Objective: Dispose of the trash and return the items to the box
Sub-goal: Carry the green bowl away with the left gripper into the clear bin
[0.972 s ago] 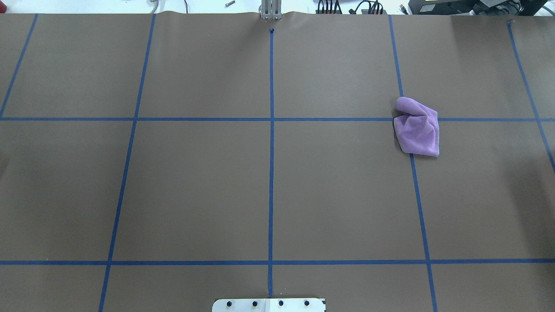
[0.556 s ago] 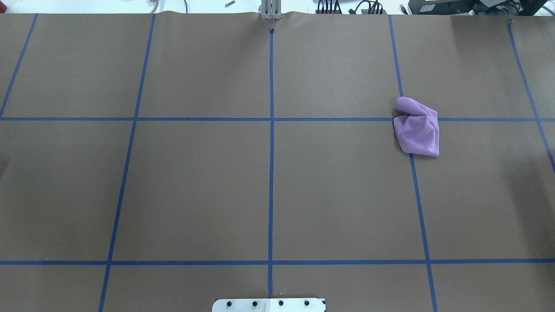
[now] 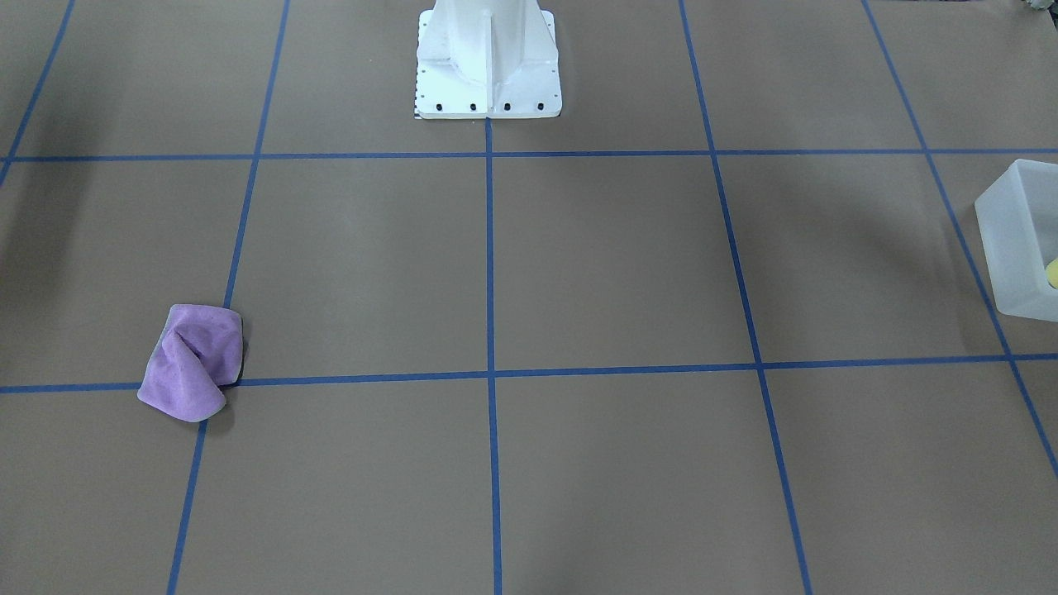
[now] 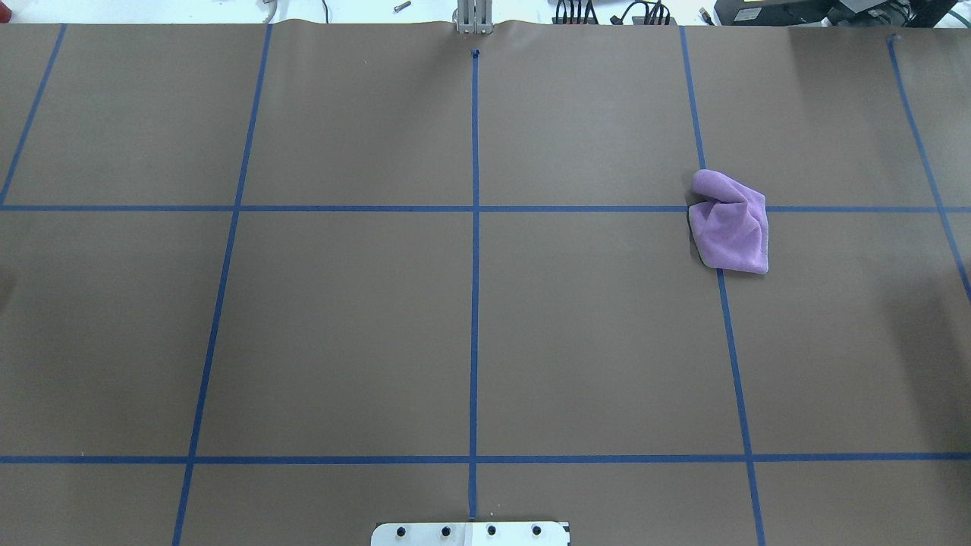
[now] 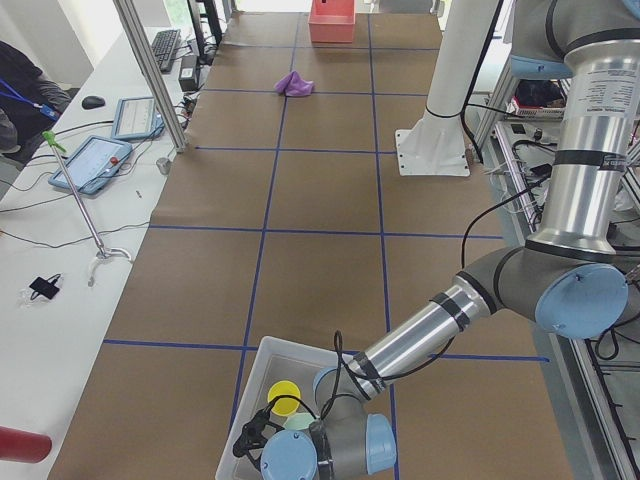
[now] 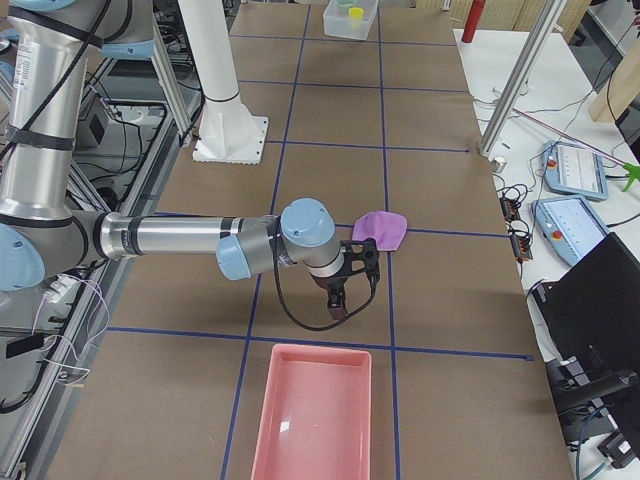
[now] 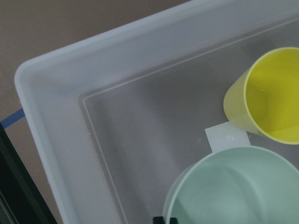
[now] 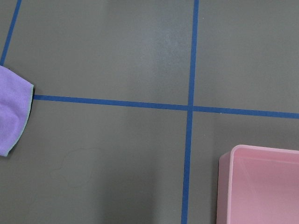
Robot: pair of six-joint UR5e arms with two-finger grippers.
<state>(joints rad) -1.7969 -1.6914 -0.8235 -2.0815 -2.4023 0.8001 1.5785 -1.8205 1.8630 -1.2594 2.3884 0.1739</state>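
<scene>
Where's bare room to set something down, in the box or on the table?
In the box, the floor by the corner wall is bare; the yellow cup and mint bowl, side by side, crowd the other part. The left hand hangs over the box. On the table, the middle squares between robot base and purple cloth are bare.

Frosted, translucent white plastic for the box (image 7: 51,116), smooth with a dull sheen. Glossy yellow plastic for the cup (image 7: 275,102); smooth, satiny mint plastic for the bowl (image 7: 233,186). Soft, napped purple fabric for the cloth (image 4: 732,224), creased. Matt brown paper over the table (image 4: 341,326), crossed by strips of blue tape (image 4: 474,303). Glossy pink plastic for the tray (image 6: 310,420). Brushed silvery metal on the left arm (image 5: 588,150) tubes.
</scene>
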